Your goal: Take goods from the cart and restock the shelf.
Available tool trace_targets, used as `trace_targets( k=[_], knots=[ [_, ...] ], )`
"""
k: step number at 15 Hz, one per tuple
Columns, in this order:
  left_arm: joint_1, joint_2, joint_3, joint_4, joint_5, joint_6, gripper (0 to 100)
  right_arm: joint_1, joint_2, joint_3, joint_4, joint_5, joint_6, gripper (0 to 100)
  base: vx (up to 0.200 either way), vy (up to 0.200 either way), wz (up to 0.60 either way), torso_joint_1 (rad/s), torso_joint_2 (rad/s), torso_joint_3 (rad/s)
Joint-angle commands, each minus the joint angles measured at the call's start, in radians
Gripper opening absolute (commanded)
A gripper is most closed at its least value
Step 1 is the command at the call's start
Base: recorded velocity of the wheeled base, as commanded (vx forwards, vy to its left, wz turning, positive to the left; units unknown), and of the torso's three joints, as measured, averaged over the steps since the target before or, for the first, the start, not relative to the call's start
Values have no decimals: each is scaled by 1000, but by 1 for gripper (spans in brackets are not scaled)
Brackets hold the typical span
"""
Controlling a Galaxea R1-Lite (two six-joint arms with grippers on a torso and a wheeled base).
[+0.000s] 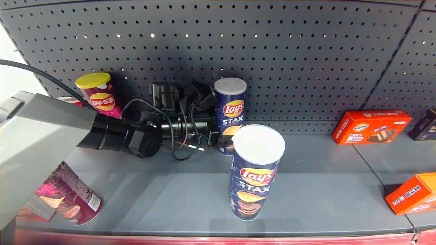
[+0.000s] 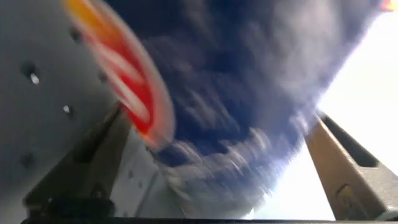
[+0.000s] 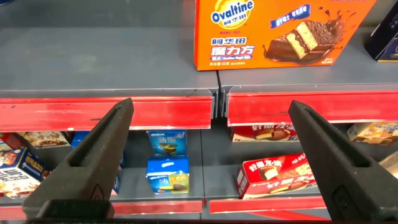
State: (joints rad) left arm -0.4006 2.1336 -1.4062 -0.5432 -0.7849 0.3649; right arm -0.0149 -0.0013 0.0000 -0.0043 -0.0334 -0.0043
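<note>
With the left gripper (image 1: pixel 218 134), surrounds the rear can (image 1: pixel 231 102) low on its wall, fingers open and not clamping. From the head: comes in from 9 o'clock over the shelf (image 1: pixel 323 190). Has the rear can upright at 12 o'clock, close to the pegboard (image 1: pixel 272 51), base on the shelf or very near it. Places the front can (image 1: pixel 253 177) upright at the middle, at 6 o'clock of the rear one and apart from it. Takes in also a red can (image 1: pixel 100 97) upright at 10 o'clock, an upright can (image 1: pixel 73 197) at 8 o'clock by the front edge, an orange box (image 1: pixel 371 126) at 2 o'clock and another at 4 o'clock. From the left wrist: looks onto blue can wall between the two fingers (image 2: pixel 93 168); too blurred to prove contact, yet a gap to be made out on the right side. From the right wrist: carries the right gripper (image 3: pixel 211 124) with fingers spread wide and nothing between, facing the shelf's front edge, an orange box standing on it and boxed goods (image 3: pixel 166 174) on the tiers below. For progress, by judgement: two blue cans up on the shelf, the rear one seemingly set in place and let go. Left to do: draw back toward 9 o'clock without knocking the front can, then fetch more from the cart.
</note>
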Motion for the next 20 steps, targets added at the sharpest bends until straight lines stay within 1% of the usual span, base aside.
trace_targets(
  k=[1, 2, 4, 5, 7, 9, 11, 12, 13, 15, 16, 17, 20],
  knots=[
    [3, -80, 104, -44, 9, 19, 100, 0, 1, 0, 0, 0, 0, 100, 0, 0, 0, 0, 0, 0],
    [6, -129, 182, -87, 24, 20, 100, 0, 1, 0, 0, 0, 0, 100, 0, 0, 0, 0, 0, 0],
    [11, -169, 254, -129, 61, 22, 100, 0, 1, 0, 0, 0, 0, 100, 0, 0, 0, 0, 0, 0],
    [16, -202, 306, -164, 107, 22, 100, 0, 1, 0, 0, 0, 0, 100, 0, 0, 0, 0, 0, 0],
    [16, -251, 363, -204, 177, 22, 100, 0, 1, 0, 0, 0, 0, 100, 0, 0, 0, 0, 0, 0],
    [14, -287, 418, -261, 279, 31, 100, 0, 1, 0, 0, 0, 0, 100, 0, 0, 0, 0, 0, 0],
    [13, -296, 472, -317, 417, 69, 100, 0, 1, 0, 0, 0, 0, 100, 0, 0, 0, 0, 0, 0],
    [8, -296, 507, -350, 489, 94, 100, 0, 1, 0, 0, 0, 0, 100, 0, 0, 0, 0, 0, 0],
    [3, -296, 527, -373, 509, 94, 100, 0, 1, 0, 0, 0, 0, 100, 0, 0, 0, 0, 0, 0],
    [3, -296, 547, -393, 513, 95, 100, 0, 1, 0, 0, 0, 0, 100, 0, 0, 0, 0, 0, 0],
    [3, -296, 541, -393, 516, 95, 100, 0, 1, 0, 0, 0, 0, 100, 0, 0, 0, 0, 0, 0],
    [3, -294, 530, -394, 535, 94, 100, 0, 1, 0, 0, 0, 0, 100, 0, 0, 0, 0, 0, 0],
    [2, -274, 509, -389, 546, 92, 100, 0, 1, 0, 0, 0, 0, 100, 0, 0, 0, 0, 0, 0]
  ],
)
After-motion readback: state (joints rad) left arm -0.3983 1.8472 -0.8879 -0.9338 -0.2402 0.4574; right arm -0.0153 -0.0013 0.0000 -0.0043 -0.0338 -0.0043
